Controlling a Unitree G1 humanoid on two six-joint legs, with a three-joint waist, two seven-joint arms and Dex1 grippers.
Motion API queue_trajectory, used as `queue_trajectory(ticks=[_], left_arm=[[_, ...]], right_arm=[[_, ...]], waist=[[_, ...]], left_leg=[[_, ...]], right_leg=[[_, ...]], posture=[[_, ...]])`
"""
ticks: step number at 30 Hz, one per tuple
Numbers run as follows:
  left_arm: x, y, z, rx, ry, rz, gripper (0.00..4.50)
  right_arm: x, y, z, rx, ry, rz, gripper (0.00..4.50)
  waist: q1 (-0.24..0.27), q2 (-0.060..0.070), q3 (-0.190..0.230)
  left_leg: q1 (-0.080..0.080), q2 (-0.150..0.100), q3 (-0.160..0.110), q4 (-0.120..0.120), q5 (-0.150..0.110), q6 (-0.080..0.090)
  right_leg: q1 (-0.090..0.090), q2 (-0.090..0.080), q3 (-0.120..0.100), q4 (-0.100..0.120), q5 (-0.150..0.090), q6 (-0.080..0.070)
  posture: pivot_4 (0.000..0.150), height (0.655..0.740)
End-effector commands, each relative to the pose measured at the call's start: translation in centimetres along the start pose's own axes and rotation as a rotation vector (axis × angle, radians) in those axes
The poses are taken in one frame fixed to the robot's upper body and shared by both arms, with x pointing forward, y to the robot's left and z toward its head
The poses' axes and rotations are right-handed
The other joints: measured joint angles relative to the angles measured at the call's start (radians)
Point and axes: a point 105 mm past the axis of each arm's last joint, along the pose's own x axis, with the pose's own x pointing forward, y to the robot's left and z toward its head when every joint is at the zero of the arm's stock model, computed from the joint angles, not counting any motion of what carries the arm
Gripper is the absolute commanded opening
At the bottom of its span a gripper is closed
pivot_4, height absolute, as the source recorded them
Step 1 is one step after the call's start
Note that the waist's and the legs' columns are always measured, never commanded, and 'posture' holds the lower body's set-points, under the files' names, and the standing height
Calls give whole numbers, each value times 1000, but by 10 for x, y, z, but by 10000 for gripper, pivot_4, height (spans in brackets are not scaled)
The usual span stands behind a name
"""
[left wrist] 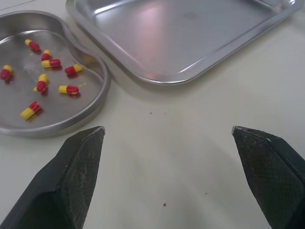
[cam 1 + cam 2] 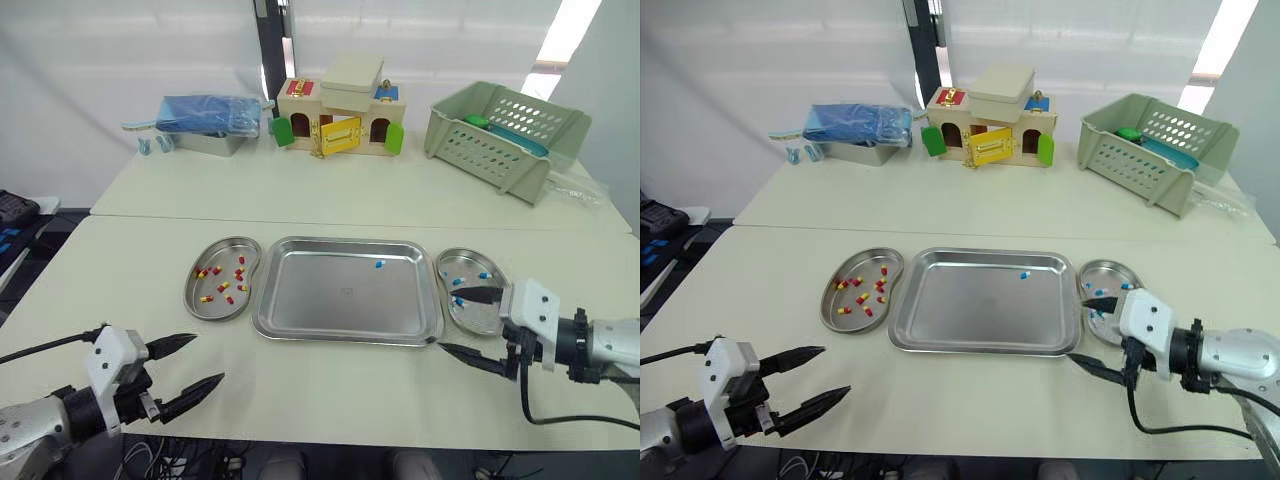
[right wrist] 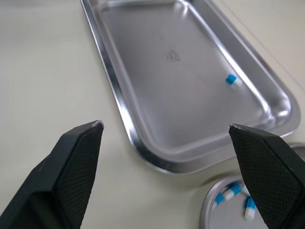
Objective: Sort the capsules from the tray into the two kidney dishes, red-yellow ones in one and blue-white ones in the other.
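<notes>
Black and empty, the fingers of the right end effector (image 2: 449,320) are held wide apart above the table (image 2: 330,390), just off the front right corner of the tray (image 2: 345,336). One fingertip is seen against the tray-side edge of the right kidney dish (image 2: 470,251). The left end effector (image 2: 205,360) is likewise spread open with nothing between its fingers. It is placed near the front edge of the table, short of the left kidney dish (image 2: 189,290) and apart from it. The red-yellow capsules (image 2: 222,285) are gathered in that left dish, which lies just beside the tray's left edge. A few blue-white capsules (image 2: 484,274) are collected in the right dish, just beside the tray's right edge. No mixing of colours can be made out in either dish. In the tray a single blue-white capsule (image 2: 380,264) is left, lying close to the far edge and towards the far right corner; the rest of the tray floor is bare. The sorting is therefore judged nearly finished. One capsule remains to be picked up and carried to the right dish, and the right end effector is the nearer one for that.
</notes>
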Motion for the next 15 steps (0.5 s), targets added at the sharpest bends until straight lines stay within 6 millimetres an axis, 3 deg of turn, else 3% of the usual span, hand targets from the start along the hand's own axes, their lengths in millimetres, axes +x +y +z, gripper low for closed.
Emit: queue_trajectory(ticks=[1,8,10,15], left_arm=[[7,-9,27,67,-69,-31,44447],[17,-27,56,123,-130,-70,44447],[20,-32,61,131,-143,-72,44447],[25,-33,67,142,-160,-56,44447]], right_arm=[[8,-14,16,-30,-43,48,44418],[45,-63,30,-88,-25,93,44418],[64,-81,29,-65,6,78,44418],[96,-93,25,-12,49,143,44418]], waist=[[0,0,0],[-6,1,0],[-11,1,0],[-16,1,1]], left_leg=[[0,0,0,0,0,0],[0,0,0,0,0,0],[0,0,0,0,0,0],[-1,0,-1,-1,0,-1]], right_leg=[[0,0,0,0,0,0],[-1,0,0,0,0,0],[-1,0,0,0,0,0],[-1,0,0,0,0,0]], posture=[[1500,7400],[1500,7400],[1500,7400],[1500,7400]])
